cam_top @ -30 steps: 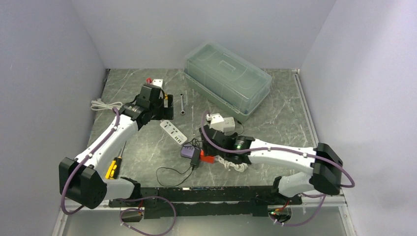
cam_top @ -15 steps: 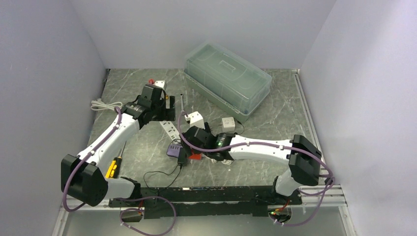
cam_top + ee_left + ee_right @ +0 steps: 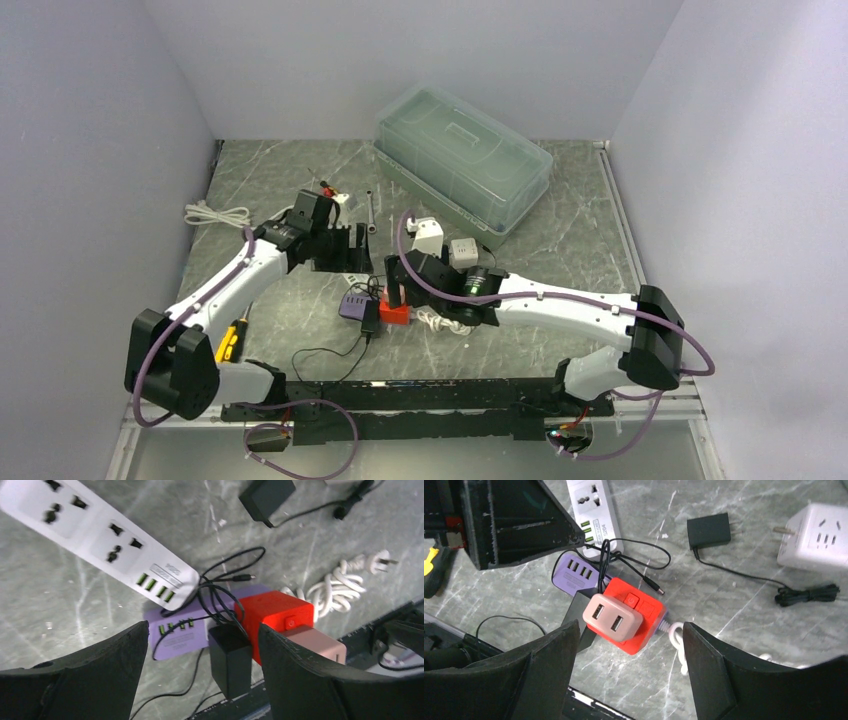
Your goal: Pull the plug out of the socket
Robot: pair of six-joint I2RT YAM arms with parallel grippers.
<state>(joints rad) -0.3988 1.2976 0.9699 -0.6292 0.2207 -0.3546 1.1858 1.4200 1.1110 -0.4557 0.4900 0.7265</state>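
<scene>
The pink plug (image 3: 610,617) is stuck into the red socket cube (image 3: 644,611). The right claw (image 3: 630,630) hangs over the cube, wide open, holding nothing. The left claw (image 3: 202,630) is near the cube, wide open too. A purple hub (image 3: 574,572) lies just beside the cube.

The table (image 3: 560,240) is lit evenly and brightly from above, and only soft shadows are cast beneath the arms (image 3: 560,300). The left wrist view is slightly blurred; the right wrist view is rendered sharper.
</scene>
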